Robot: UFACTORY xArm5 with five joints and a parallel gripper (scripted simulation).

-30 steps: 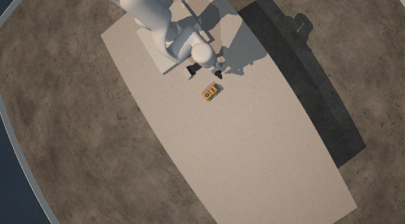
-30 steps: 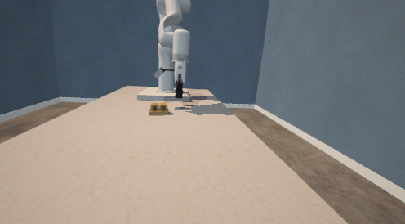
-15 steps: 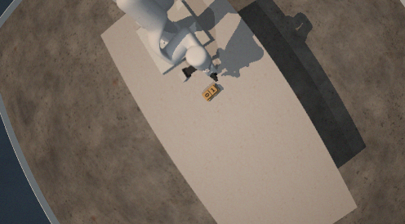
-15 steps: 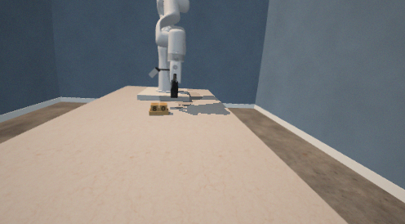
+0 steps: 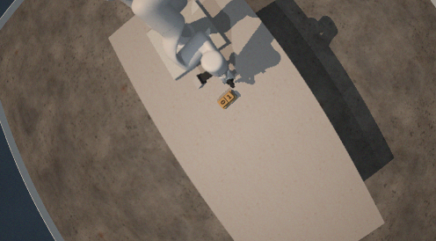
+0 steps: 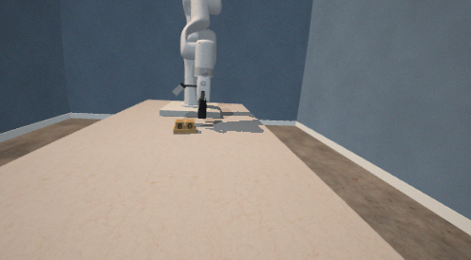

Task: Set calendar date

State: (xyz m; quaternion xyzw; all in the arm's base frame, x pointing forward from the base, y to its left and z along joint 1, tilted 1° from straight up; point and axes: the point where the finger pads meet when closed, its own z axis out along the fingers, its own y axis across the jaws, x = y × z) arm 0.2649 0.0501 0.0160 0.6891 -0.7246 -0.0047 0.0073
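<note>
The small wooden calendar [image 5: 227,99] sits flat on the table, two cubes side by side in its tray. From above the cube tops show 0 and 1. In the front view the calendar [image 6: 184,126] shows two digits that look like 8 and 0; they are too small to be sure. My gripper [image 5: 216,79] is open and empty, a little beyond the calendar towards the arm's base. In the front view the gripper [image 6: 202,107] hangs low behind and to the right of the calendar, apart from it.
The arm's white base plate [image 6: 190,109] lies at the far end of the long beige table. The table's right edge drops to a brown floor [image 6: 361,189]. Blue walls stand around.
</note>
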